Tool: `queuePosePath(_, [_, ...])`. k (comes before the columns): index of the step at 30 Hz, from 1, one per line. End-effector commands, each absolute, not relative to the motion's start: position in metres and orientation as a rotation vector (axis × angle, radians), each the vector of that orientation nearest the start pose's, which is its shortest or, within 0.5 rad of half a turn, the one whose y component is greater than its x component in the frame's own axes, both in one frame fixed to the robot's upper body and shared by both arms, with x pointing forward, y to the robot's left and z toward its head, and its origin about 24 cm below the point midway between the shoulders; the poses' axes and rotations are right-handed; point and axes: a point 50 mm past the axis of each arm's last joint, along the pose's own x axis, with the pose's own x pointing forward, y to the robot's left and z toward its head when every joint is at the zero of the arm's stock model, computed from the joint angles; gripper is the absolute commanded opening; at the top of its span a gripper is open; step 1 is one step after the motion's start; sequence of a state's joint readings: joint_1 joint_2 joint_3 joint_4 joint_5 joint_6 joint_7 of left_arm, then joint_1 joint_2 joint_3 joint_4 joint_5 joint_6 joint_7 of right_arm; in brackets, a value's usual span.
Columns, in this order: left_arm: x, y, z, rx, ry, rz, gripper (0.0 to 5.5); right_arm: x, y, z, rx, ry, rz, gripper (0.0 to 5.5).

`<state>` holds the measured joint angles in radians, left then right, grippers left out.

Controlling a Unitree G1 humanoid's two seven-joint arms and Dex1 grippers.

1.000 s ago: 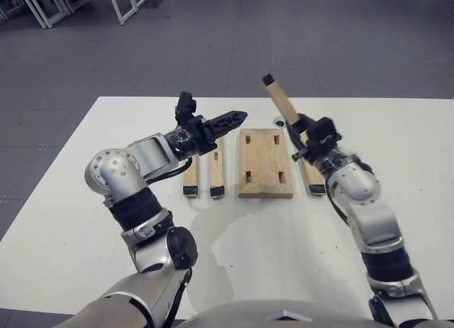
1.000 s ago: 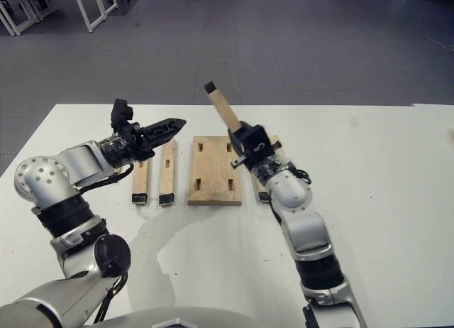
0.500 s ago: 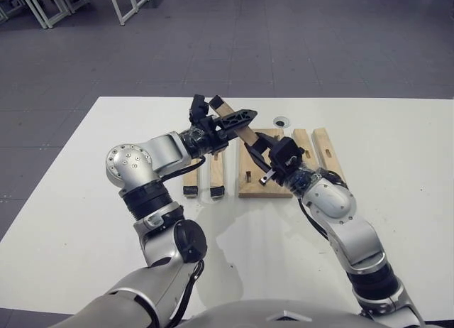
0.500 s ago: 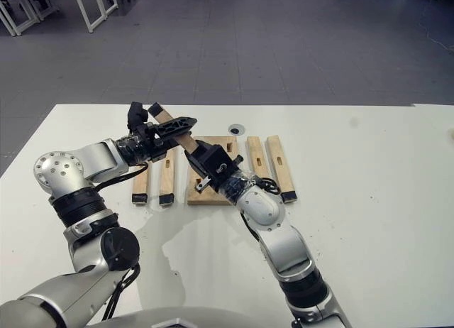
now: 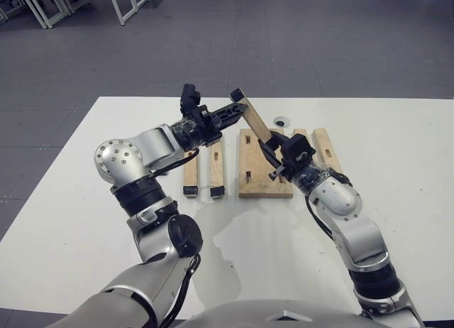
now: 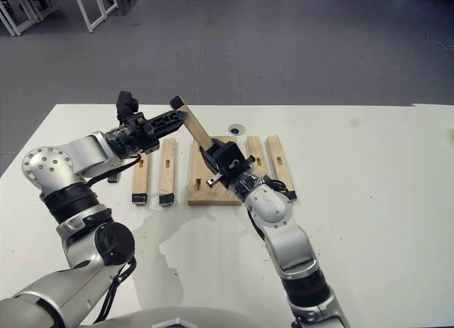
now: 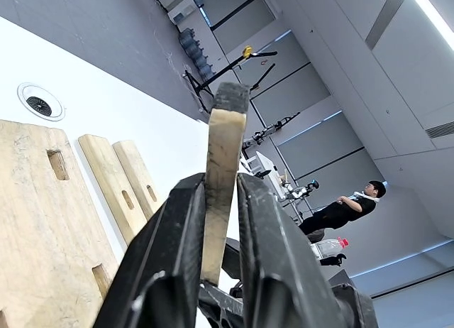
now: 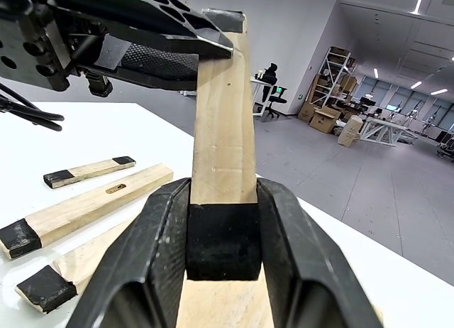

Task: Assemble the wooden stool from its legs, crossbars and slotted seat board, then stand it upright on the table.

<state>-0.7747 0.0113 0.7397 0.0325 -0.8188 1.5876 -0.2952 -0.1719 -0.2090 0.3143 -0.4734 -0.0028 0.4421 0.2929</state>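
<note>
A wooden crossbar (image 5: 255, 121) with black end caps is held tilted in the air above the slotted seat board (image 5: 266, 173). My right gripper (image 5: 274, 149) is shut on its lower capped end (image 8: 221, 239). My left gripper (image 5: 235, 113) is shut on its upper part, a finger (image 7: 177, 221) on each side of the wood (image 7: 223, 147). Two legs (image 5: 190, 174) (image 5: 216, 170) lie side by side to the left of the board. Two slotted legs (image 5: 302, 140) (image 5: 327, 148) lie to its right.
A small round hole (image 5: 281, 120) is in the white table (image 5: 85, 200) just behind the board. The near half of the table and its far right side are bare. Grey floor and white frames lie beyond the far edge.
My right arm swung the crossbar from the right side leftward over the seat board. My left gripper came in and shut on the crossbar's upper end.
</note>
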Motion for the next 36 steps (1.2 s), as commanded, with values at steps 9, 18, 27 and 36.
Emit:
queuePosePath(9, [0.315,0.138,0.164,-0.884,0.466,-0.783,1.56,0.238,-0.069,0.128,-0.246,-0.09,0.665,1.31])
queuePosePath(18, [0.316,0.136,0.169,-0.92,0.442,-0.815,0.61,0.24,-0.071,0.129,-0.246,-0.091,0.655,1.31])
queuePosePath(27, [0.312,0.132,0.177,-0.935,0.366,-0.884,0.47,0.242,-0.071,0.131,-0.006,0.017,0.689,1.31])
queuePosePath(36, [0.32,0.139,0.173,-0.785,0.318,-0.73,0.41,0.244,-0.074,0.134,-0.051,0.038,0.765,2.35])
